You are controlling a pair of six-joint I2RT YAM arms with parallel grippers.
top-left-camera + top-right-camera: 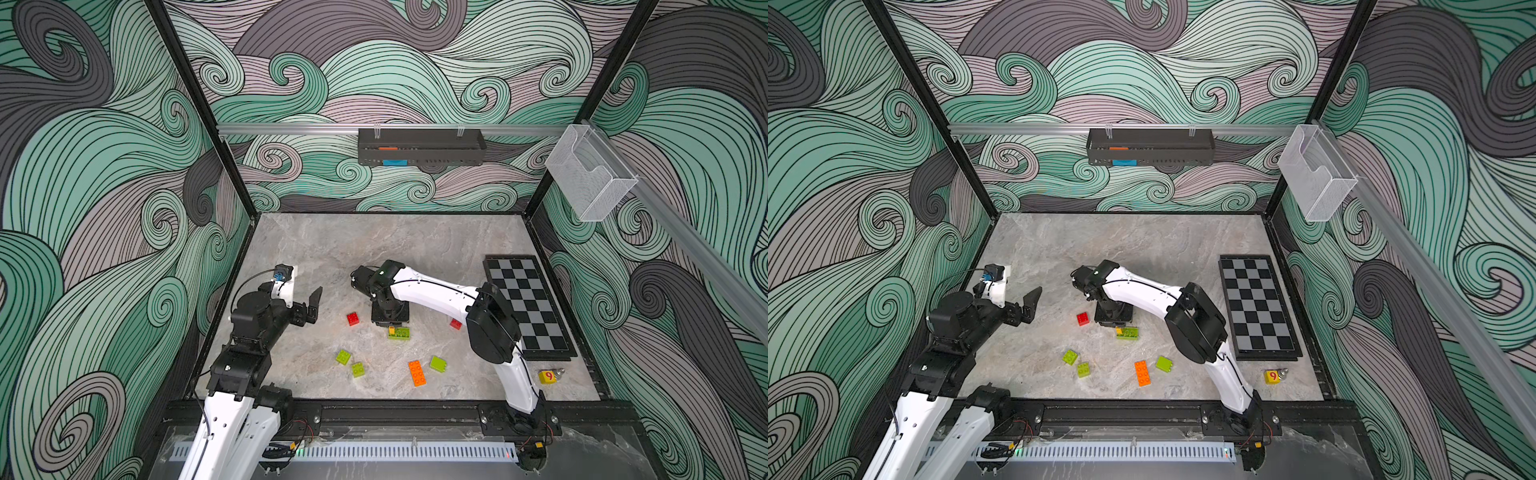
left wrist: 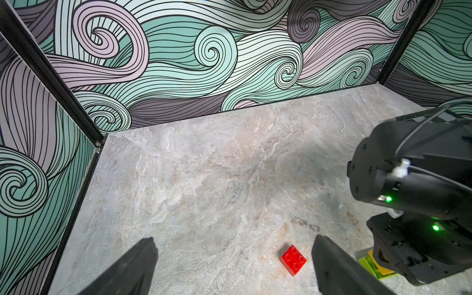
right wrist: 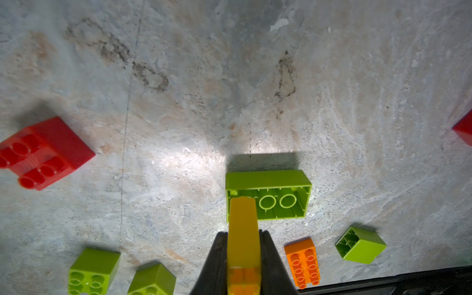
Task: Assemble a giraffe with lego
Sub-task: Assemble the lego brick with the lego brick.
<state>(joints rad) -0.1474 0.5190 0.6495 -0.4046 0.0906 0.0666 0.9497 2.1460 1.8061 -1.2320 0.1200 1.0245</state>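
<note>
Pincer on right arm (image 3: pixel 242 233) clamped shut on small yellow square plastic brick (image 3: pixel 242 217), aimed down at marbled grey tabletop (image 3: pixel 178 102). Just below, mid-tabletop, long lime green brick (image 3: pixel 281 201), hollow side up, long axis left-right, yellow piece over its left end; contact unclear. Left pincer (image 2: pixel 235 238) spread wide, empty, farther left; loose red square brick (image 2: pixel 293 260) between the two.

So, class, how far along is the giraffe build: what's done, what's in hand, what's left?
Done: nothing clearly joined yet. In hand: the right claw grips a yellow brick at one end of the long lime brick, which lies hollow side up. To do: the orange brick, two red bricks and three square lime bricks lie loose on the table; the left claw hangs open, empty.
</note>
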